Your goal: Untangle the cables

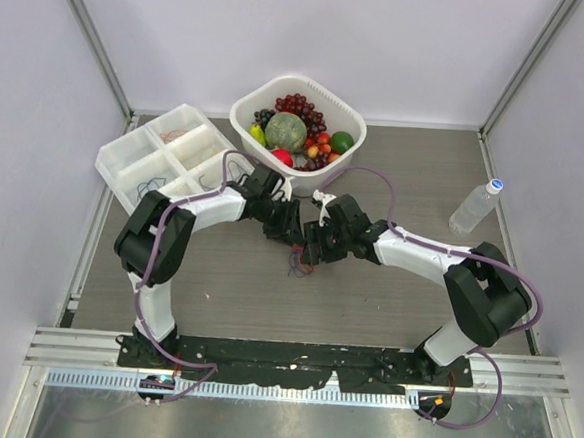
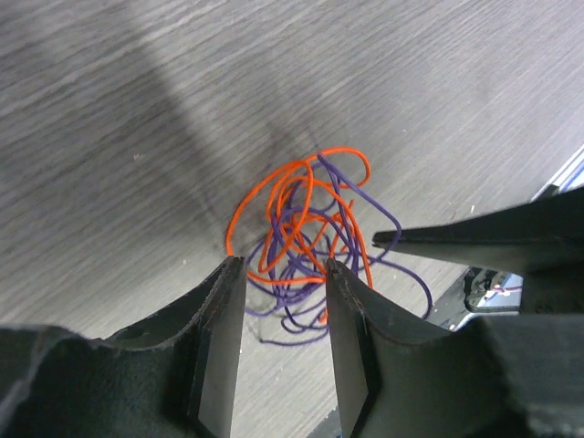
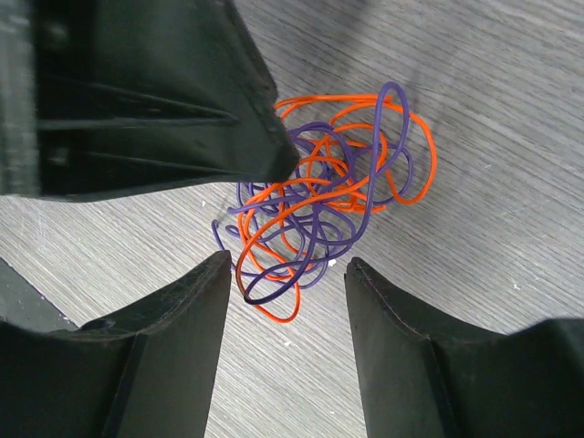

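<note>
Cables (image 3: 315, 196): one tangle, orange and purple, loops threaded through each other. It lies flat on the tabletop (image 1: 217, 284) mid-workspace, right between the two arms' tips.

Left claw (image 2: 285, 274): jaws apart with a clear gap. The near edge of the tangle sits in and under that gap, but nothing is pinched.

Right claw (image 3: 287, 274): jaws wide apart and not gripping. The lowest orange loop reaches down to the mouth of the gap. One of its fingers comes in from the right just beside the tangle in the left wrist view.

The claws face each other across the tangle, close together.

Behind them: fruit basket (image 1: 304, 81), white divided tray (image 1: 134, 156) to its left with thin wires in some compartments, and water bottle (image 1: 471, 210) far right.
</note>
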You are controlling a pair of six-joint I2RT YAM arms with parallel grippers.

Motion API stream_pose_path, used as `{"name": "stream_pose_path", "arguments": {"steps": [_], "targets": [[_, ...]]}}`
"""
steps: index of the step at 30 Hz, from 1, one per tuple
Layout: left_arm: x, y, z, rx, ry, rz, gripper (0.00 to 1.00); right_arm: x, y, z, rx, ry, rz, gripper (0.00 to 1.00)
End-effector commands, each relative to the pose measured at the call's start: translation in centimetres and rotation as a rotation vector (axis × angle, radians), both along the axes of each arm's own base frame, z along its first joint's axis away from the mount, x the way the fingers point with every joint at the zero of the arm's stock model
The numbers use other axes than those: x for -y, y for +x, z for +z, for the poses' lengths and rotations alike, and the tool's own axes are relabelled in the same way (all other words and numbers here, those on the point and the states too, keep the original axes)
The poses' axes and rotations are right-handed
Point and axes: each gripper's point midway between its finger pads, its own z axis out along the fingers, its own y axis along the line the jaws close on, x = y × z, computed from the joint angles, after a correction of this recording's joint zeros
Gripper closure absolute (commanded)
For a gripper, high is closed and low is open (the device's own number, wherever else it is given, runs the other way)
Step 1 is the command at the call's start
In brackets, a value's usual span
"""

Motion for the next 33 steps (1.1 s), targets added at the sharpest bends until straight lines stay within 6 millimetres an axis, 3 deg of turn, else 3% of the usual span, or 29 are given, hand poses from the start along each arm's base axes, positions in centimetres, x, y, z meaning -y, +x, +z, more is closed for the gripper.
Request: {"name": "stream_pose_path", "arguments": {"steps": [1, 5, 9, 16, 19, 24, 28, 33], "targets": [[1.9, 2.2, 0.4, 0.109, -0.030, -0.037, 0.58, -0.3, 0.5, 1.7, 0.059, 0.047, 0.010, 0.42], [1.7, 2.6, -0.6, 0.113, 0.016, -0.032, 0.78, -0.1, 0.6, 1.8, 0.066, 0.040, 0.001, 0.42], [0.6, 2.7, 1.4, 0.184, 0.046, -0.020, 1.00, 0.4, 0.9, 2.0, 0.079, 0.025, -0.016, 0.41], [0.2, -0.4, 7.8, 0.242, -0.058, -0.070, 1.00, 1.0, 2.1, 3.4, 0.139, 0.014, -0.077, 0.36], [0.2, -1.6, 9.2, 0.236, -0.084, -0.087, 1.00, 0.7, 2.8, 5.0, 0.163, 0.068, -0.086, 0.34], [-0.3, -2.0, 11.3, 0.271, -0.080, -0.093, 1.00, 0.7, 3.8, 8.7, 0.213, 0.183, -0.103, 0.34], [-0.1, -1.9, 13.6, 0.314, -0.111, -0.099, 1.00, 1.8, 4.3, 12.2, 0.251, 0.295, -0.130, 0.32], [0.6, -2.0, 17.2, 0.372, -0.188, -0.111, 1.00, 0.8, 4.2, 14.5, 0.279, 0.378, -0.087, 0.31]]}}
